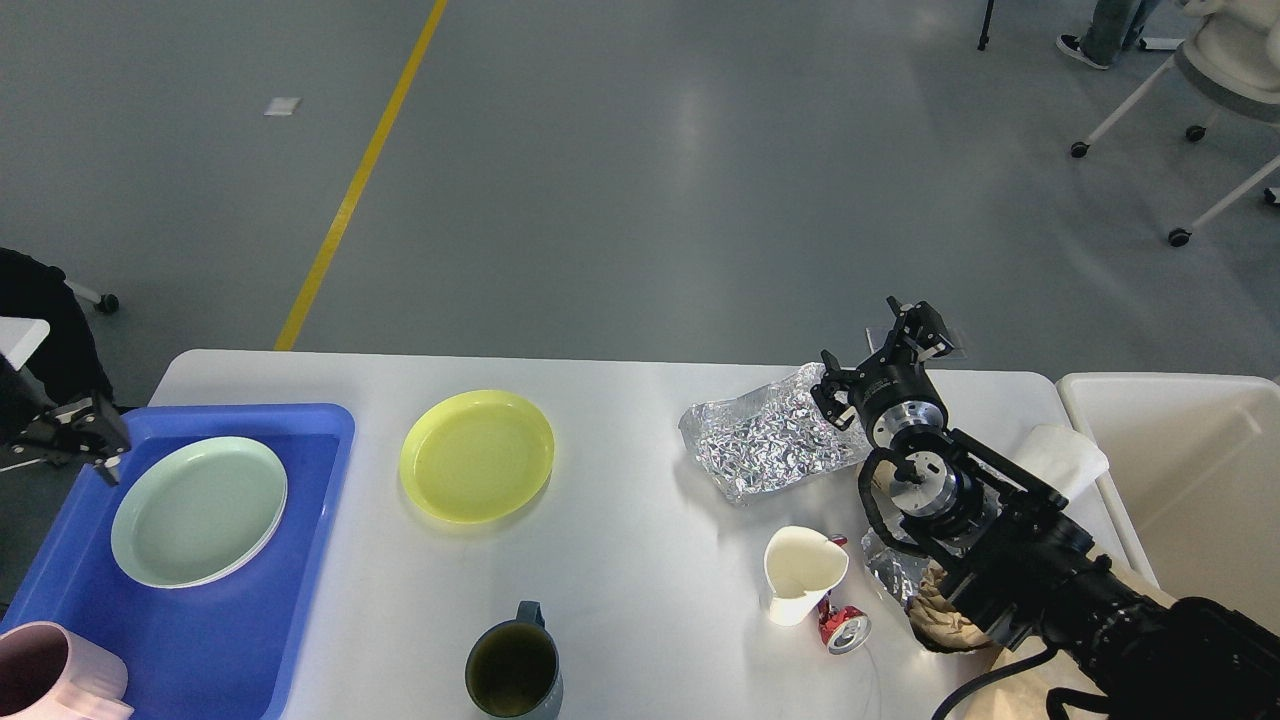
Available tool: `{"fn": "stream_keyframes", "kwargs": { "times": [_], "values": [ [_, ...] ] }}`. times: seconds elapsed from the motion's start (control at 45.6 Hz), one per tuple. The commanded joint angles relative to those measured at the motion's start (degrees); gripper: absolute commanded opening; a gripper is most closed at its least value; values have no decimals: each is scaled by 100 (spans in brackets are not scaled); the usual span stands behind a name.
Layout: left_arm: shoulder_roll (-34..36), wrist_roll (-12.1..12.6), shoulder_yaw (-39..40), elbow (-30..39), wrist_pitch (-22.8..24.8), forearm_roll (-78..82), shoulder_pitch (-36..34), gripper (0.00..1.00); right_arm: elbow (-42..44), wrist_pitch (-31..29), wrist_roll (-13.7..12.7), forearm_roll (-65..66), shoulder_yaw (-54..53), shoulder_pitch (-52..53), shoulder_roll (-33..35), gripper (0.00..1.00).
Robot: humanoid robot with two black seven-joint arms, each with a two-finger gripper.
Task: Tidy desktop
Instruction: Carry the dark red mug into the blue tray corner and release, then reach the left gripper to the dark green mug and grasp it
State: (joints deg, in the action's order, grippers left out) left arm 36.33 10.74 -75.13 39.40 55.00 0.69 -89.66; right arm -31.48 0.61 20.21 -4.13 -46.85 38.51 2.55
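The bench [620,560] — a broad glossy white-grey top with rounded corners — filled the lower half of the head view, reaching from the far edge at 12 o'clock down to the bottom of the picture.

At 9 o'clock a blue plastic tray [290,560] sat on its left end. In the tray lay a pale green plate [198,510], and at the tray's 7 o'clock corner stood a pink cup [55,685], cut off by the picture's edge. The left claw [85,440] hovered over the tray's far-left corner, just beside the green plate's rim; it was small and dark, and I could not tell whether its fingers were apart or together.

Just right of the tray, a yellow plate [477,456] lay alone on the bare top. At 6 o'clock stood a dark grey mug [512,672], handle toward the far side.

At 3 o'clock a crumpled sheet of foil [765,440] lay flat. The right claw [880,350] rose at the foil's right edge with its two fingers spread, holding nothing. Nearer, a torn cream paper cup [800,572] stood touching a crushed red can [842,628]. Behind the right arm lay a white napkin [1065,455] and some brown paper [945,620] — partly hidden. A cream-white bin [1180,470] stood off the right end.
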Motion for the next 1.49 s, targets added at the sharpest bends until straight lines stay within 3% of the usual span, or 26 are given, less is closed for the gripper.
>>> {"fn": "stream_keyframes", "kwargs": {
  "times": [0.0,0.088,0.153,0.416,0.613,0.767,0.986,1.468],
  "values": [
    [-749,-721,-519,252,0,1,-780,95,1,0,0,0,0,-1,0,100],
    [-1310,-1090,-748,462,0,-8,-1438,95,1,0,0,0,0,-1,0,100],
    [-1610,-1188,-775,612,0,-8,-1677,95,1,0,0,0,0,-1,0,100],
    [-2331,-1206,-819,1509,0,-8,-2548,95,1,0,0,0,0,-1,0,100],
    [-2920,-1215,-652,1518,0,-17,-2399,95,1,0,0,0,0,-1,0,100],
    [-3641,-1127,-29,1535,0,-8,-2162,95,1,0,0,0,0,-1,0,100],
    [-3931,-1083,614,1535,0,18,-1705,95,1,0,0,0,0,-1,0,100],
    [-4063,-1100,728,1544,0,18,-808,95,1,0,0,0,0,-1,0,100]
  ]
}}
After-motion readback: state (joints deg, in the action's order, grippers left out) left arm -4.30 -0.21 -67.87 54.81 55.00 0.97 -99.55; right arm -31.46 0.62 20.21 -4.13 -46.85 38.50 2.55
